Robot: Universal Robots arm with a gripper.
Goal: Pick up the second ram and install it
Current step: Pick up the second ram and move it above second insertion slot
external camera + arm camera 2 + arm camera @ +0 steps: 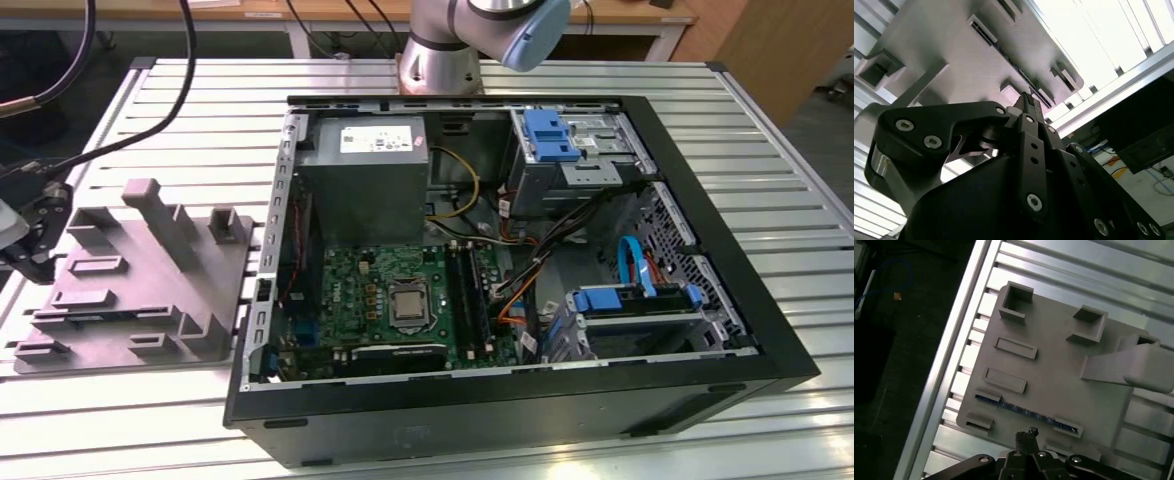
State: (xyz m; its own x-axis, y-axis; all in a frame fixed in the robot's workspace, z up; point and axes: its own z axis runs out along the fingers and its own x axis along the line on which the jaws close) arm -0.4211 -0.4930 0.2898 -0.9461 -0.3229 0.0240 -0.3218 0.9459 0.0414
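Grey plastic holder (1054,365) on the slatted surface (1064,270), propping the memory stick (1024,412) upright on edge in its slot, easy to pinch; jaws pressed together, empty, poised near it.

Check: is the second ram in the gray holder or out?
In: the second ram stands on edge in a slot of the gray holder, end effector near it.

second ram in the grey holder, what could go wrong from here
1. The second ram shows just a thin edge above its slot in the grey holder. The gripper looks slightly off that line, so it might strike the holder.
2. Inside the case, cables run close beside the memory slots and might snag the board.
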